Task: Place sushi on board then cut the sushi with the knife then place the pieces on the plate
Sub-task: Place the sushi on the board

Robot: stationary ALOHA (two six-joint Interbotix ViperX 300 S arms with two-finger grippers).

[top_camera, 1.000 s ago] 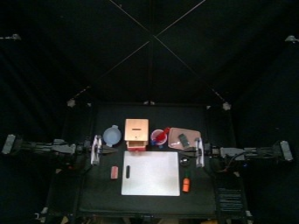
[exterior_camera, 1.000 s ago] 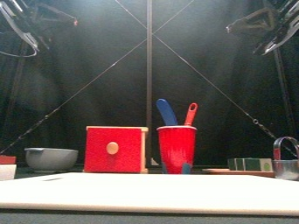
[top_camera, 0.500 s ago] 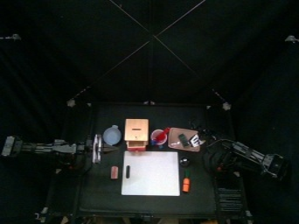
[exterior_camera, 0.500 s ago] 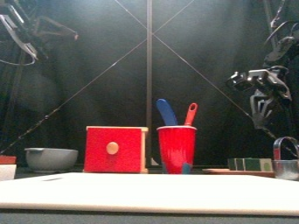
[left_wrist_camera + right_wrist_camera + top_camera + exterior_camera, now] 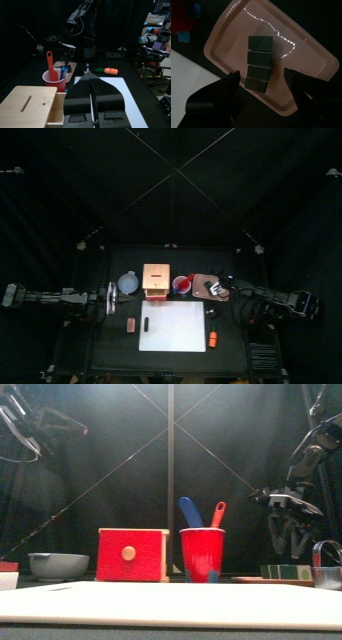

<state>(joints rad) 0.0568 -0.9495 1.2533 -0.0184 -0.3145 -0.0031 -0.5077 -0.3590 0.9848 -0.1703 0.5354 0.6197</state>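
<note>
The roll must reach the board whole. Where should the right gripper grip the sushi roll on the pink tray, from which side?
Probably from above, jaws closing on the long sides of the sushi roll at its middle blocks. It lies flat on the pink tray as a row of four blocks; the open right gripper hangs over it, a jaw each side.

You have one white cutting board [image 5: 174, 326]. Behind it stand one wooden box [image 5: 160, 280], one bowl [image 5: 127, 283], one pink tray [image 5: 304, 62] with four sushi blocks [image 5: 258, 56], and one red cup [image 5: 202, 554] with two knives: a blue knife [image 5: 191, 511] and a red knife [image 5: 217, 513]. Two toys flank the board: an orange toy [image 5: 211, 339] and a red toy [image 5: 131, 325].
</note>
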